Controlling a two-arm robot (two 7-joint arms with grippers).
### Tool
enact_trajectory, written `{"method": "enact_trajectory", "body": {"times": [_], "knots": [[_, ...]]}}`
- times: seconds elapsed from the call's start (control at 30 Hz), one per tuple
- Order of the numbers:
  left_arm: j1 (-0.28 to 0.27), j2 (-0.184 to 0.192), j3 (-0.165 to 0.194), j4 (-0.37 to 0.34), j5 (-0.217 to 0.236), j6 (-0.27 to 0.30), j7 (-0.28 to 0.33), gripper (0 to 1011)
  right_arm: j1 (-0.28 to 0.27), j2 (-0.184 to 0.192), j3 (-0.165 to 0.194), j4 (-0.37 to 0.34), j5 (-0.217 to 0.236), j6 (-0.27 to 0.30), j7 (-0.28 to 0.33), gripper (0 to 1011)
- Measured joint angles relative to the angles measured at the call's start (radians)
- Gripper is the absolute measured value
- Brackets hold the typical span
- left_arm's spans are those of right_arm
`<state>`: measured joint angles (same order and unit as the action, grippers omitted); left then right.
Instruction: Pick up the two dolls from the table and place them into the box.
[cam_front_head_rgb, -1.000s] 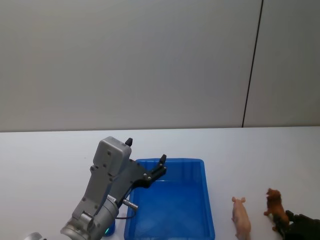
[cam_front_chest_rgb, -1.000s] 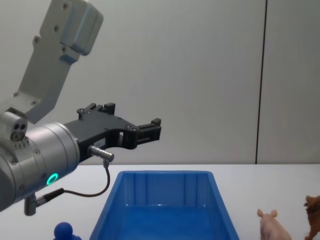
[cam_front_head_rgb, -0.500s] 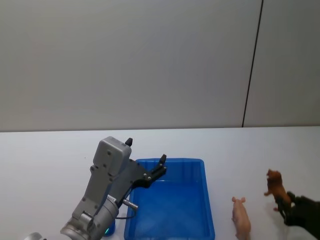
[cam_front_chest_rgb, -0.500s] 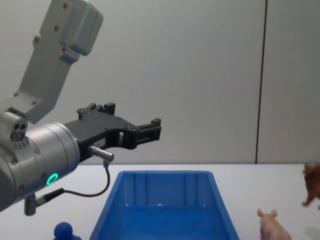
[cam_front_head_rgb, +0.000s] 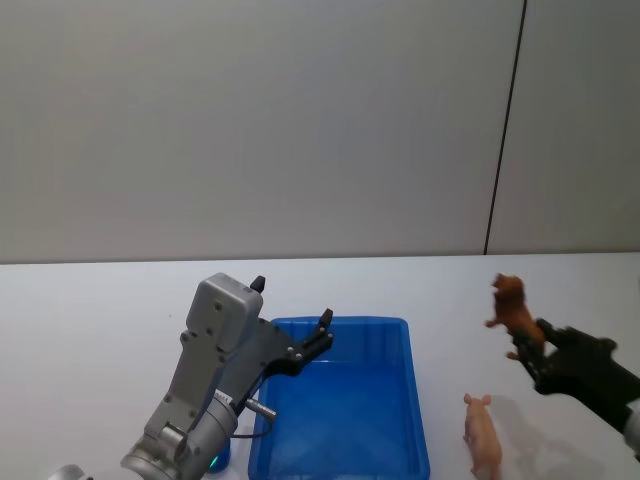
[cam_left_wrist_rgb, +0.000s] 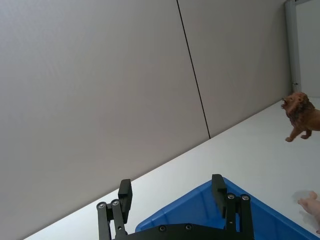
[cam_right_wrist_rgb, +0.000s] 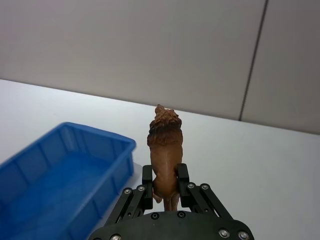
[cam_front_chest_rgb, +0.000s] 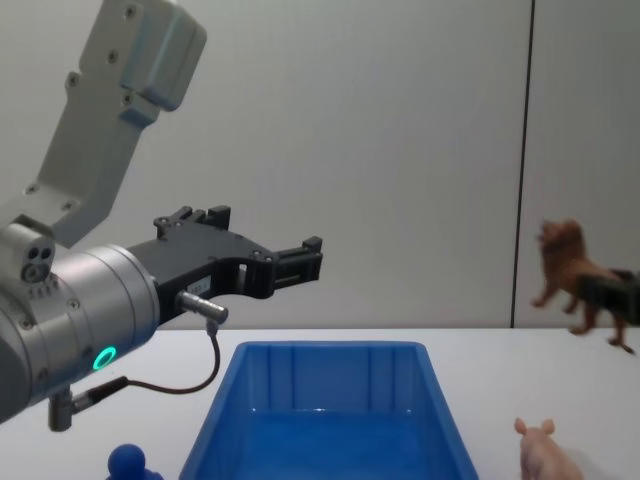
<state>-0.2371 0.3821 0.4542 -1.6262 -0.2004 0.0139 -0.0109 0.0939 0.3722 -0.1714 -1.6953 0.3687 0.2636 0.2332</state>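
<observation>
1. Found right gripper (cam_front_head_rgb: 530, 350) at the right side of the head view, arm entering from the lower right edge, wrist angled up and inward toward the box (cam_front_head_rgb: 380, 321), held well clear of the table (cam_front_head_rgb: 100, 310).
2. Noted its fingers clamped narrowly on the hindquarters of the lion doll (cam_right_wrist_rgb: 164, 140). Doll upright in the air, head pointing away from the wrist, to the right of the box.
3. Recorded left gripper (cam_left_wrist_rgb: 171, 186) poised above the box's far left corner, fingers spread wide (forearm rising steeply from the lower left of the head view, fingers pointing forward and rightward).
4. Logged a green ring light (cam_front_chest_rgb: 103, 357) lit on the left arm's round wrist housing.
5. Located pig doll (cam_front_head_rgb: 483, 430) on the table just right of the box's near end, beneath and slightly left of the lion doll as seen from the head.
6. Confirmed box resting flat on the table, open side up, between the two arms.
</observation>
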Motion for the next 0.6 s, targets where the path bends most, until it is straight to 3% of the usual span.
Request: {"method": "enact_trajectory", "body": {"times": [0.3,0.6], "knots": [[0.0,0.0,0.0,0.0,0.0,0.0,0.0,1000,0.068,-0.046,-0.034,0.006,-0.016,0.041,0.081,274],[0.0,0.0,0.0,0.0,0.0,0.0,0.0,1001,0.146,-0.116,-0.088,0.061,-0.042,0.111,0.161,274]]}}
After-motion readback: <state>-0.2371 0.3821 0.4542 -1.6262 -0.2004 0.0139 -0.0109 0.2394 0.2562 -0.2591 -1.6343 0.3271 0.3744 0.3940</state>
